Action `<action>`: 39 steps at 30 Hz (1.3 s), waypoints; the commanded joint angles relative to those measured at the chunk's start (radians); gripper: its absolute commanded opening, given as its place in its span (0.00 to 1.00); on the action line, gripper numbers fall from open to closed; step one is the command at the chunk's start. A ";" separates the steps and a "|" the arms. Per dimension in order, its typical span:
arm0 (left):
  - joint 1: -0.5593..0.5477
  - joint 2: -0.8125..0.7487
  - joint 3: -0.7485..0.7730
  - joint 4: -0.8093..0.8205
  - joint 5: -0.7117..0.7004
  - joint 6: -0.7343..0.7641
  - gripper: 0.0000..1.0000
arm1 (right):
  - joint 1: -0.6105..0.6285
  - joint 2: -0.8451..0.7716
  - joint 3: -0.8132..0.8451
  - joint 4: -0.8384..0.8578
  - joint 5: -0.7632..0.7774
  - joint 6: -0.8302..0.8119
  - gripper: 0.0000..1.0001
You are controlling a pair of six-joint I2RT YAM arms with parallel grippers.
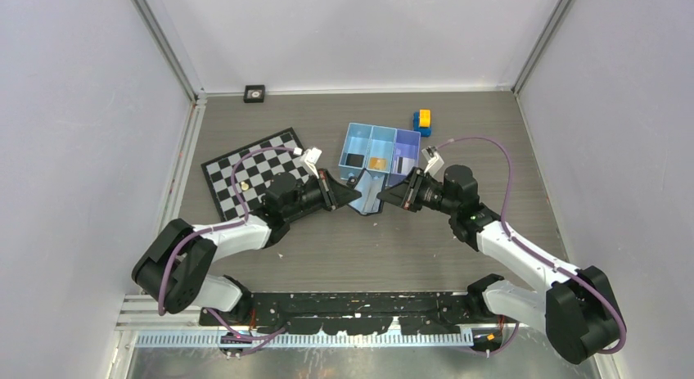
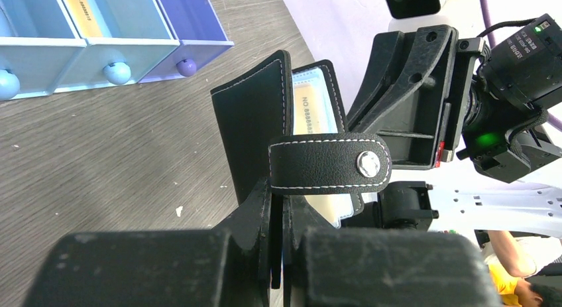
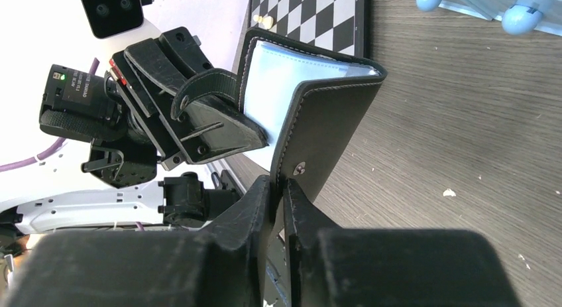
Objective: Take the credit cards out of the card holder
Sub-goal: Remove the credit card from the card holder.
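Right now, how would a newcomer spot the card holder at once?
On the table, look just in front of the light-blue tray, where the left gripper and right gripper meet. The card holder is pinched between them: a small black folding case, open, with pale bluish inner faces and a snap strap. It alone is gripped from both sides.

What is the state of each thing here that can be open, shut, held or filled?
card holder: open, held between both grippers.
strap: undone, hanging free.
left gripper: shut on one cover of the card holder.
right gripper: shut on the other cover.
yellow card: inside the holder's pocket.
tray: a gold card lies in its middle compartment.
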 commanded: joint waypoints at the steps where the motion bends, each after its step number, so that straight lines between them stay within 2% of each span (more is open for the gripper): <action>1: -0.007 -0.022 0.015 0.045 0.013 0.010 0.00 | -0.001 0.010 0.039 0.043 -0.007 -0.002 0.13; 6: -0.007 -0.006 0.023 0.038 0.015 0.010 0.00 | -0.001 0.021 0.048 0.029 -0.006 -0.004 0.01; 13: -0.012 0.077 0.062 -0.031 0.013 0.003 0.00 | -0.002 0.014 0.051 0.014 -0.001 -0.009 0.01; 19: -0.013 0.117 0.122 -0.215 -0.005 0.051 0.07 | -0.001 0.043 0.087 -0.116 0.068 -0.056 0.01; 24: -0.013 0.143 0.139 -0.330 -0.012 0.106 0.08 | -0.001 0.132 0.111 -0.157 0.080 -0.070 0.01; 34: -0.013 0.230 0.123 -0.336 -0.004 0.128 0.05 | 0.017 0.310 0.145 -0.157 0.068 -0.074 0.00; 36: -0.014 0.226 0.114 -0.338 -0.015 0.133 0.04 | 0.020 0.318 0.152 -0.174 0.083 -0.080 0.04; 39: -0.013 0.214 0.101 -0.340 -0.029 0.137 0.04 | 0.024 0.320 0.156 -0.191 0.102 -0.079 0.27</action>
